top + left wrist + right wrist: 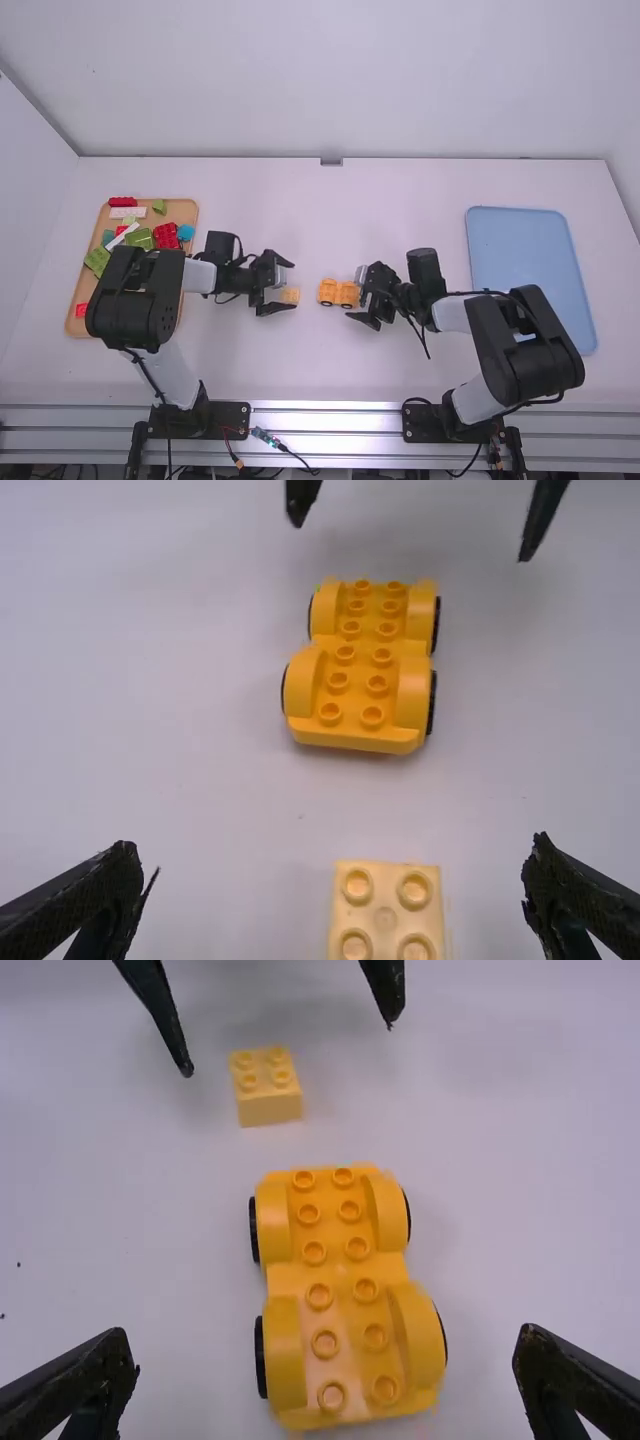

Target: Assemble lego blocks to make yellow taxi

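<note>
here's the left gripper (292, 286), fingers spread wide, nothing pinched in them. the pale yellow block (386, 910) sits right in the gap, flat on the table (300, 360), studs up, 4 of them in a 2 by 2 square, with daylight on both sides. over to the right gripper (355, 295), and it's wide open too, holding nothing, facing the left gripper across the middle of the table.

now the big piece: the yellow-orange wheeled base (330, 1290), standing on its black wheels, 4 in sight, with 12 studs on top in 2 rows of 6. its near end, seen from the right gripper, lies between those parted fingers. base and block are apart, bare table between them, the block on the left arm's side.

further out, past the left gripper, there's the wooden tray (76, 318), busy with red blocks (166, 236), green blocks (97, 260), white pieces (127, 212) and a teal piece (186, 232). and way off beyond the right gripper, the blue tray (530, 260) lies on the table.
</note>
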`<move>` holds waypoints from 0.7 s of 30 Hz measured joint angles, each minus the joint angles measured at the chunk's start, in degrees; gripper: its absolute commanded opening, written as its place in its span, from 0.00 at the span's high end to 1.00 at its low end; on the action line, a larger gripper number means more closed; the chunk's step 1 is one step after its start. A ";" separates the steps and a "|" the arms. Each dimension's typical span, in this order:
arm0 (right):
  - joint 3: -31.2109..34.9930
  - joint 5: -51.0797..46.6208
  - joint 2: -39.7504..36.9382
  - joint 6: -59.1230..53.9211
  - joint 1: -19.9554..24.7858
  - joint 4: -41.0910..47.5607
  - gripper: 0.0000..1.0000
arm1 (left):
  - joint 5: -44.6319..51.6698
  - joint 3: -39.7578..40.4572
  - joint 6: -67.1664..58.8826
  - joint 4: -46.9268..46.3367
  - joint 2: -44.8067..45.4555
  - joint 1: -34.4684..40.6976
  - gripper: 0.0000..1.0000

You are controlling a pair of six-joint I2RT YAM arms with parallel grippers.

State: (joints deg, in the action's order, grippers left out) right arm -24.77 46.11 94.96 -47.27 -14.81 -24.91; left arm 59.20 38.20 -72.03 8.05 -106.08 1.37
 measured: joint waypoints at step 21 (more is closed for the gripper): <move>-5.25 3.28 12.15 3.39 0.24 -3.23 0.01 | -2.54 0.00 3.26 0.48 -4.83 0.39 0.12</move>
State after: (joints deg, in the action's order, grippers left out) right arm -30.02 49.39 107.11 -43.88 -14.57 -28.14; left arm 56.66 38.20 -68.77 8.54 -110.91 1.76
